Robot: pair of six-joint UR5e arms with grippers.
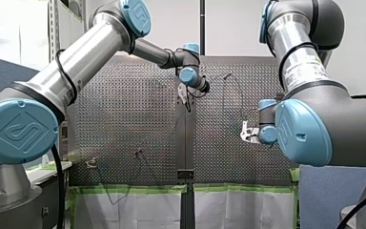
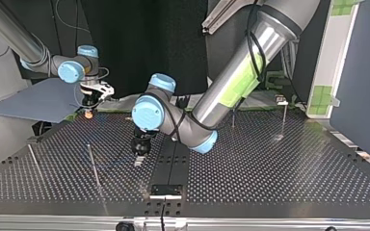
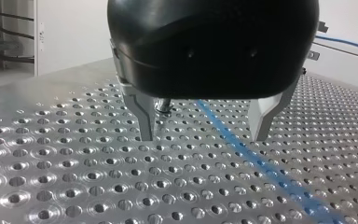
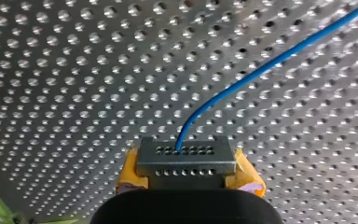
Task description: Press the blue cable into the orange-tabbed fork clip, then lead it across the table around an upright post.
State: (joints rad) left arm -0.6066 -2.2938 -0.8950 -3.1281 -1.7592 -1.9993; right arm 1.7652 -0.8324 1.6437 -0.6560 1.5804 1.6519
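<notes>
My spread left claw (image 3: 204,137) straddles the thin blue cable (image 3: 256,161); I'd lower centred before closing; my right claw (image 4: 182,169) pinches its grey perforated block (image 4: 182,156).

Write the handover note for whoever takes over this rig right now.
Left gripper: open, low over the table, fingers astride the blue cable, not gripping it.
Right gripper: shut on the blue cable's grey perforated block, at the top view's left.
Done: nothing certain; the fork clip cannot be made out.
Left: press the cable into the clip, then lead it around an upright post.
</notes>
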